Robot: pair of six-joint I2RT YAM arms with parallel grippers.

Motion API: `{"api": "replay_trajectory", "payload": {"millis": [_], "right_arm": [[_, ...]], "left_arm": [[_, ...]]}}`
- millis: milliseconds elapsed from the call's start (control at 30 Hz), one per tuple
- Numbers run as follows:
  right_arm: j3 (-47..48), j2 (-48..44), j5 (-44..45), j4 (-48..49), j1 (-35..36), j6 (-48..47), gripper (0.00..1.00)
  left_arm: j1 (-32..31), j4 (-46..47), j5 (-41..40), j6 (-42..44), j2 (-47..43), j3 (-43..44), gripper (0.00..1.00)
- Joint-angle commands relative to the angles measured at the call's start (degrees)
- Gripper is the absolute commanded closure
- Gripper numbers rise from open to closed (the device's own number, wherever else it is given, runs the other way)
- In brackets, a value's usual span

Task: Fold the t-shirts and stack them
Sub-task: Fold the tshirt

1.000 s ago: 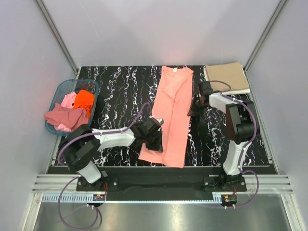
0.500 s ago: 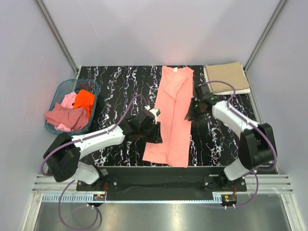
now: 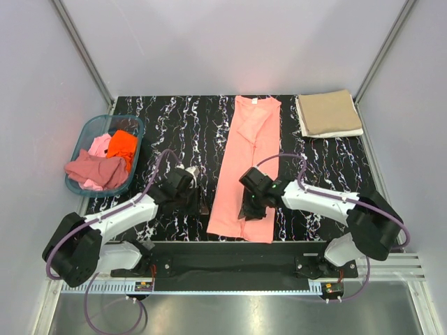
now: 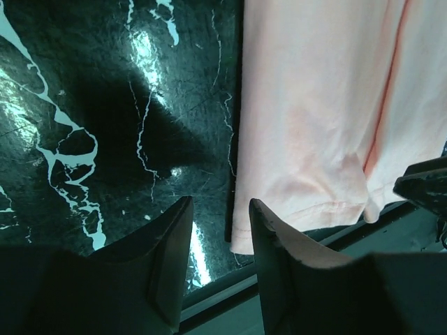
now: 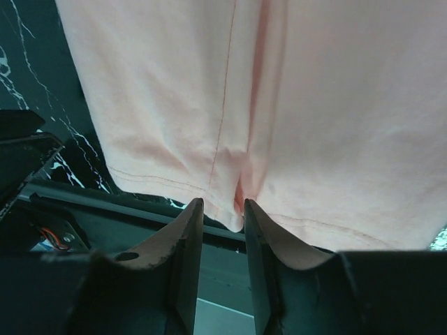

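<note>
A salmon-pink t-shirt lies flat as a long folded strip down the middle of the table, collar far, hem near. My left gripper is open and empty over bare marble just left of the shirt's near-left corner; the shirt fills the right of that view. My right gripper hovers over the near hem. In the right wrist view its jaws stand slightly apart, with a fold of the shirt's hem at the fingertips. A folded tan t-shirt lies at the back right.
A translucent teal basket at the left holds orange, light pink and dusty rose t-shirts. The black marbled tabletop ends at a metal rail along the near edge. Grey walls enclose the table.
My left gripper has drawn back left off the shirt's left edge. My right arm has swung from beside the tan shirt to the salmon shirt's near hem.
</note>
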Motion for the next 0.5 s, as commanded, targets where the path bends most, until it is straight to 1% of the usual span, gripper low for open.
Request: {"api": "replay_trajectory", "payload": {"millis": [0,167,333,367,467], "right_arm": [[0.4,1.4,4.4,1.3,3.4,6.1,0.63],[0.0,3.5,5.8,1.3,7.3,9.0,0.60],[0.0,5.0,6.6,1.2,9.0,10.4,0.61],[-0.1,5.5,6.6,1.2,9.2,10.4,0.61],[-0.5,5.8,7.4,1.0,9.2,10.5,0.67]], "left_arm": [[0.9,3.2,3.3,2.0,-1.6,-0.8,0.57],[1.5,3.4,3.9,2.4,-1.6,-1.4,0.57],[1.5,3.5,4.5,2.5,-1.5,-1.4,0.57],[1.5,3.5,4.6,2.5,-1.4,-1.5,0.57],[1.4,3.6,4.7,2.3,-1.2,-1.5,0.58]]}}
